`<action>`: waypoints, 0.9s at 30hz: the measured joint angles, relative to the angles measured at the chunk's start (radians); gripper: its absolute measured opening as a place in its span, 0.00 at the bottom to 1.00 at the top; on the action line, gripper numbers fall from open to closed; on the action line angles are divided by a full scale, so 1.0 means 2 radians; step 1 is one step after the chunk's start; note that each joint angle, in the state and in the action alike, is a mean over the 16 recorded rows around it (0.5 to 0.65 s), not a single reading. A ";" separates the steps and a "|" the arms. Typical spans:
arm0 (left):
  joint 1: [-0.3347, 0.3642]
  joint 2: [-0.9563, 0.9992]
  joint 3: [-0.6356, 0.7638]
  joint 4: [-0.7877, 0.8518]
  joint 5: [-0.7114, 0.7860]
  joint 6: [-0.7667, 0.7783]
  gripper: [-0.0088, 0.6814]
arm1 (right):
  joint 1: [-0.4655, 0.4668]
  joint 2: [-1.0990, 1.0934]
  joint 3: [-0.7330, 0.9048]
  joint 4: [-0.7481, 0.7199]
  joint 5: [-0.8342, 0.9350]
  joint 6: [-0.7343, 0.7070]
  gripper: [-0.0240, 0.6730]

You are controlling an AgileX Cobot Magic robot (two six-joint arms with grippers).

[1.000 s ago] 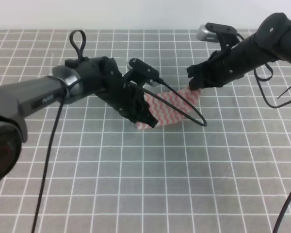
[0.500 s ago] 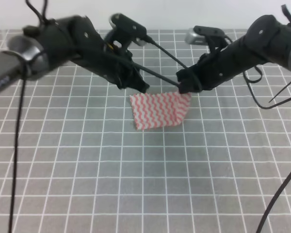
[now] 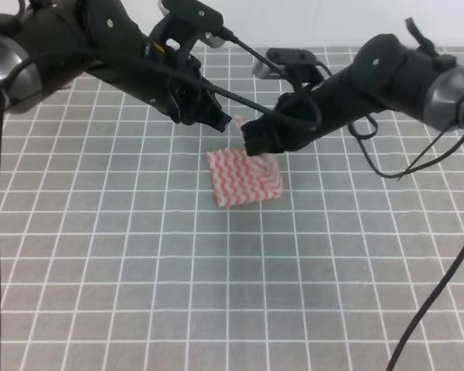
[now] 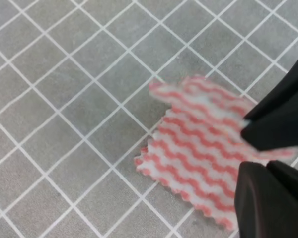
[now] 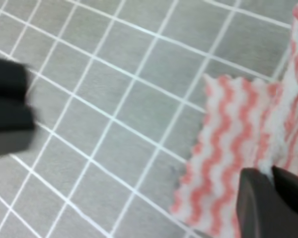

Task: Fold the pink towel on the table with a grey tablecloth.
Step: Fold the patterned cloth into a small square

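Note:
The pink towel (image 3: 243, 182) lies on the table with a grey tablecloth (image 3: 216, 294), its right part lifted and drawn leftward over the rest. My right gripper (image 3: 257, 151) is shut on that raised edge, and a pink corner sticks up beside it. The right wrist view shows the fingertips (image 5: 270, 173) pinching the striped cloth (image 5: 228, 139). My left gripper (image 3: 226, 122) hovers just behind the towel's back-left, fingers together, with nothing seen between them. In the left wrist view it (image 4: 253, 168) sits at the lower right over the towel (image 4: 198, 134).
Both arms reach in above the back middle of the table, tips close together. Black cables (image 3: 441, 255) hang from the arms on either side. Grey gridded cloth stretches in front of the towel and to both sides.
The right gripper has carried the towel's right edge leftward, so the towel looks narrower. The left arm has risen and drawn back from the towel.

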 joint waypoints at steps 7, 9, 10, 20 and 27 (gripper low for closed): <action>0.000 -0.002 0.000 0.000 0.009 0.000 0.01 | 0.015 0.015 0.000 0.007 -0.007 0.001 0.01; 0.000 -0.003 0.000 0.000 0.011 0.001 0.01 | 0.018 0.020 0.000 0.012 -0.007 0.001 0.01; 0.000 -0.003 0.000 0.000 0.012 0.001 0.01 | 0.018 0.023 0.000 0.014 -0.006 0.001 0.01; 0.000 -0.001 0.000 0.001 0.016 0.004 0.01 | 0.019 0.038 0.000 0.043 0.001 0.000 0.08; 0.000 -0.001 0.000 0.001 0.016 0.006 0.01 | 0.019 0.040 0.000 0.085 0.012 -0.022 0.22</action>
